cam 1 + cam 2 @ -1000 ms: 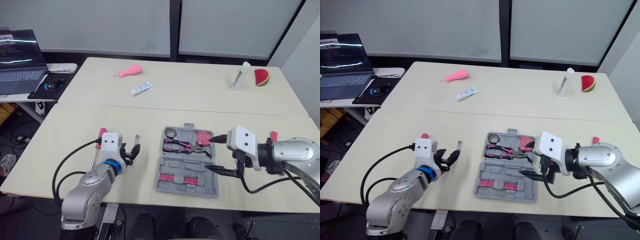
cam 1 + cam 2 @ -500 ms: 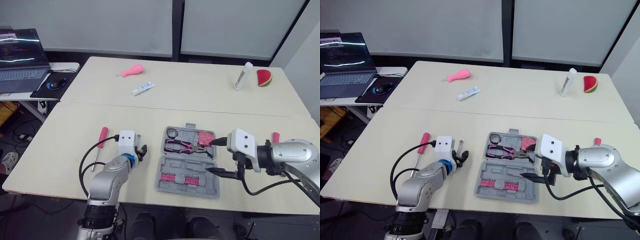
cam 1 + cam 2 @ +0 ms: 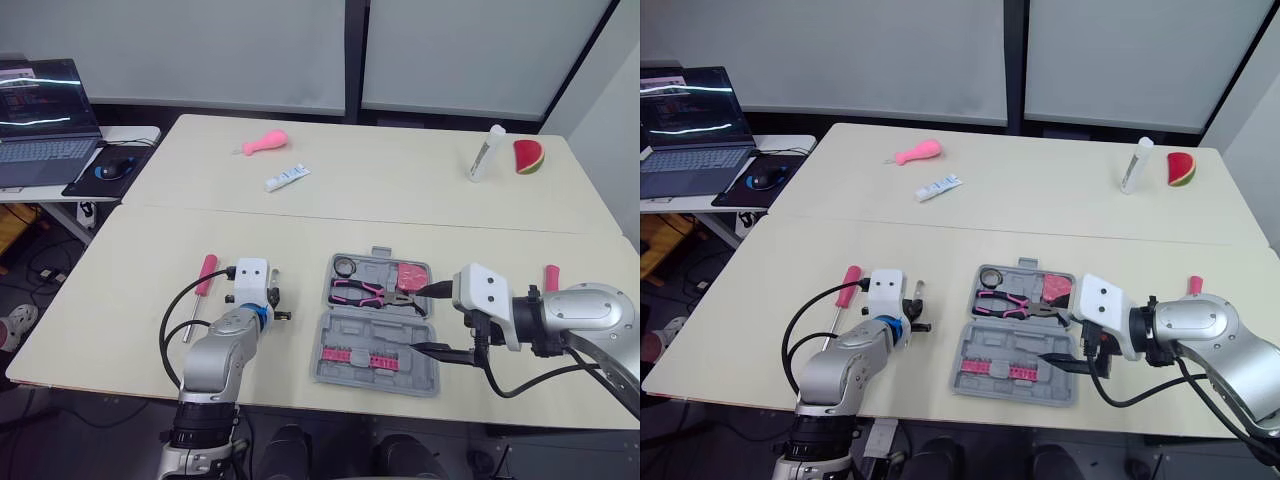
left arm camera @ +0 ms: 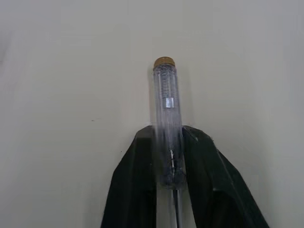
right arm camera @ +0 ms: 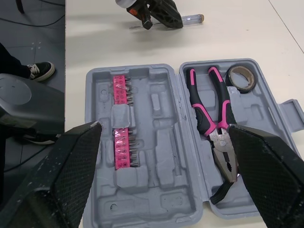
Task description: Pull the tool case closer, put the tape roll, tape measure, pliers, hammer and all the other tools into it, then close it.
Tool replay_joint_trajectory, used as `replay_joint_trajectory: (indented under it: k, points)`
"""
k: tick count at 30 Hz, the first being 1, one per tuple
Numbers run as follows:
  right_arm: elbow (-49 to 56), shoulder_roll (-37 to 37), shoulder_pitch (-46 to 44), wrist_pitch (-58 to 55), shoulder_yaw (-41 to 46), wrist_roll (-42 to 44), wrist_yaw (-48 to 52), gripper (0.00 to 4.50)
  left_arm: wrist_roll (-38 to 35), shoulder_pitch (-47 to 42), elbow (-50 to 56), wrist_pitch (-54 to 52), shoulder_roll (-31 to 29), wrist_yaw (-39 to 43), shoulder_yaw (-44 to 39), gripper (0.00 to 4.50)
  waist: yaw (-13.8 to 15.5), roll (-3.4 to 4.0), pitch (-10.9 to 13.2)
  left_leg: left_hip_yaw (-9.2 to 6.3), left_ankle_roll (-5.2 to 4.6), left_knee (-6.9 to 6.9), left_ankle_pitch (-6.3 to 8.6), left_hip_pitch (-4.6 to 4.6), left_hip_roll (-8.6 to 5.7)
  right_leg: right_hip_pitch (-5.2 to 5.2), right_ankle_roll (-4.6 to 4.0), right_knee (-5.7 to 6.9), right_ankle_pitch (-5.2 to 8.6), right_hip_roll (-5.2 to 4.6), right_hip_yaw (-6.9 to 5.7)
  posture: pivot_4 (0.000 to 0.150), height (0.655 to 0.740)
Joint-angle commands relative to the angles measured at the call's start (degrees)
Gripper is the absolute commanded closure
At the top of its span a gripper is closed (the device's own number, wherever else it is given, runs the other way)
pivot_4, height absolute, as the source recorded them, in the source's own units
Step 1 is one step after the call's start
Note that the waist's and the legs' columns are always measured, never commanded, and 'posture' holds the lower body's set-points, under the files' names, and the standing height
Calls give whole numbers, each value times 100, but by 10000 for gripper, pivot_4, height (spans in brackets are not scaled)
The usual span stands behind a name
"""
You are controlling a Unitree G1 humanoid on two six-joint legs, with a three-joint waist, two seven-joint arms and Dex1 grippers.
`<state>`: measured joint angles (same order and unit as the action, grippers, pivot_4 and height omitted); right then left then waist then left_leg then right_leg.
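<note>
Within left tool (image 4: 167, 131), clear cylindrical screwdriver (image 4: 165, 102)

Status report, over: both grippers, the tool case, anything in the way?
Left gripper shut on clear-handled screwdriver. Right gripper open over open grey plastic tool case. Pink-handled screwdriver outside case. No obstruction seen.

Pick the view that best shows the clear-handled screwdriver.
Left wrist view: the clear-handled screwdriver sits close up, pinched in the left gripper. The right wrist view shows it small and far; the eye views, just a sliver.
</note>
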<state>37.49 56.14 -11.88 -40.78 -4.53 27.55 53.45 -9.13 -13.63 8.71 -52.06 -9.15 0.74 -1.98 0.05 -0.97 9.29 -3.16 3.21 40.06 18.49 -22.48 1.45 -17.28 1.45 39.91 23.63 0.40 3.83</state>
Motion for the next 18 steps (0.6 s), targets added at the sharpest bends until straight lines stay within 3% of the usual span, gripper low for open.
replay_joint_trajectory:
  k: [1, 11, 18]
  points:
    - [184, -23, -119, -37, 154, 84, -44, 0, 34, 126, -186, -183, -13, 52, -11, 43371, 0, 0, 0, 0, 0, 0, 0, 0, 0, 0, 0, 0, 0, 0, 0, 1500, 7400]
    - [225, -6, -215, -198, 206, 193, -77, 0, -75, 311, 419, -550, -327, 420, -83, 43369, -15, 0, 0, 6, 0, -2, 0, 0, 2, -2, 0, -3, 0, 0, 6, 1500, 7400]
    - [245, 31, -246, -258, 276, 270, -31, 0, -275, 539, 1259, -895, -922, 997, 47, 43369, -16, -4, 2, 3, 0, -6, 0, -2, 4, -5, 0, -6, 0, 0, 4, 1500, 7400]
